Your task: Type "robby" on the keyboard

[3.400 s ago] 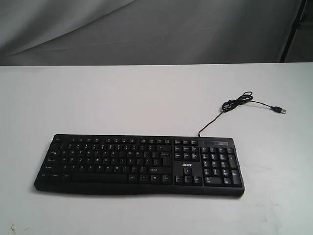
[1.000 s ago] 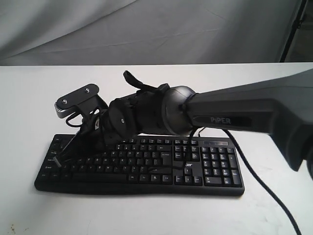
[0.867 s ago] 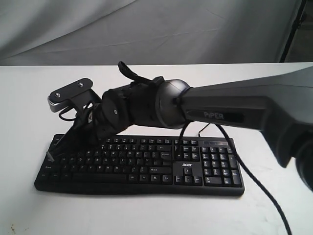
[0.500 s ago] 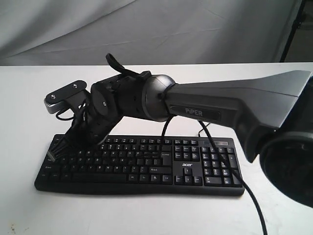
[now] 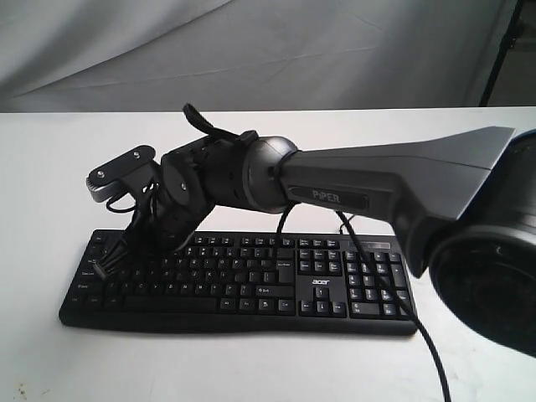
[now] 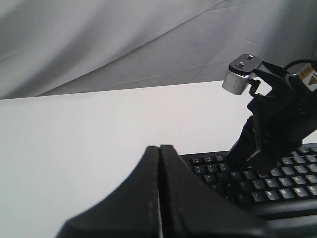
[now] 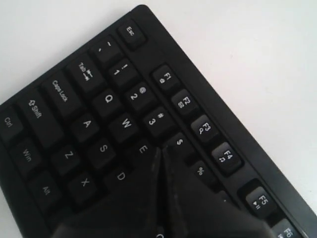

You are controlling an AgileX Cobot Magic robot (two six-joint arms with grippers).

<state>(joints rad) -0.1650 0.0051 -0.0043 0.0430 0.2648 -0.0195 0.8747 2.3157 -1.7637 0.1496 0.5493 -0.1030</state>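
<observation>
The black keyboard (image 5: 251,280) lies flat on the white table, number pad at the right. My right arm reaches across from the right, and my right gripper (image 5: 104,269) hangs shut over the keyboard's left end. In the right wrist view the right gripper (image 7: 161,150) has its tips pressed together just above the keyboard (image 7: 74,114), between the E key and the 4 key. Whether they touch a key is unclear. My left gripper (image 6: 160,148) is shut and empty, held above the table short of the keyboard (image 6: 282,191). It does not appear in the exterior view.
A black cable (image 5: 423,335) hangs from the right arm across the number pad and down to the table's front. A grey cloth backdrop (image 5: 251,50) stands behind the white table (image 5: 50,167). A dark stand leg (image 5: 502,50) is at the back right.
The right arm came in from the right over the keyboard. In the last half second its shut tips shifted slightly rightward and down over the left keys.
</observation>
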